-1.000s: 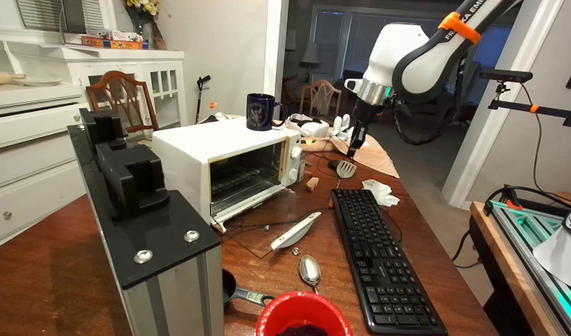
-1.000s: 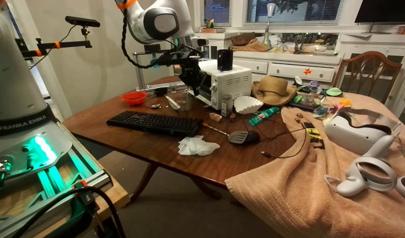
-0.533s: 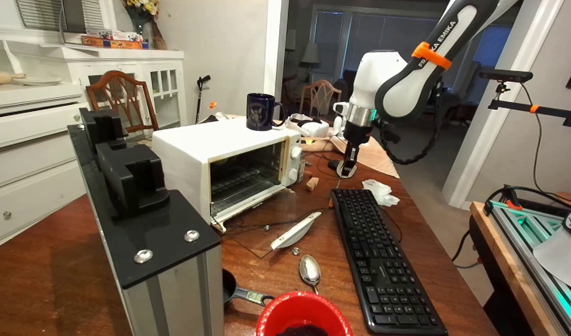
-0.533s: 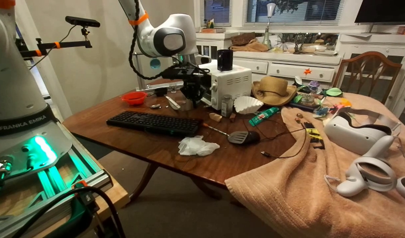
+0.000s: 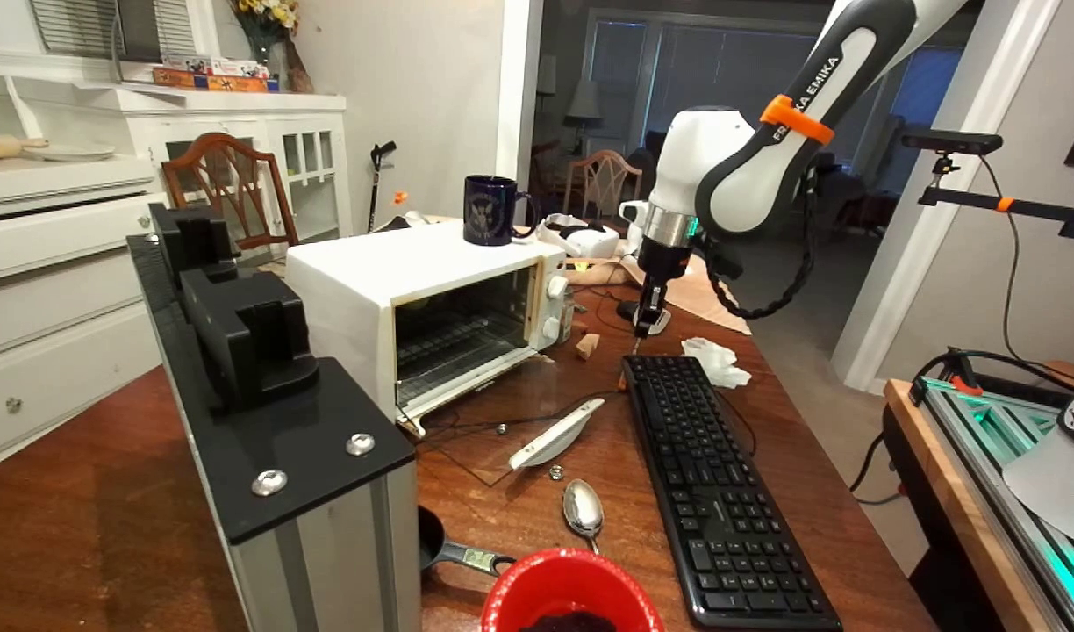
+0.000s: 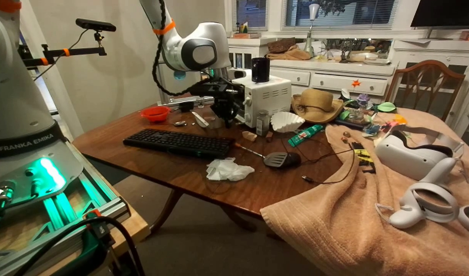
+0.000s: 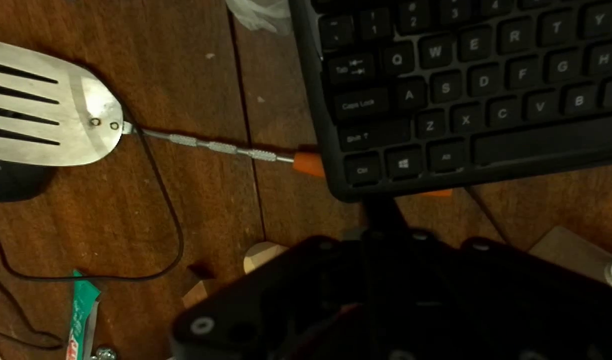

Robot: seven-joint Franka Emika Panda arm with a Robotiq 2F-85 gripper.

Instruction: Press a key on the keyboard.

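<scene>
1. I'm seeing the keyboard (image 7: 466,82) lying flat on the wooden table (image 7: 211,210), its corner lapping over the orange handle (image 7: 308,164) of a spatula (image 7: 88,107).
2. I'm hovering the gripper (image 7: 382,207) near that corner, by the Ctrl key (image 7: 362,170).
3. Jaws are sitting closed, tips together.

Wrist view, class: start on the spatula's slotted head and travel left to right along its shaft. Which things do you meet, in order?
Slotted spatula head → ridged metal shaft → orange end → black keyboard.
</scene>
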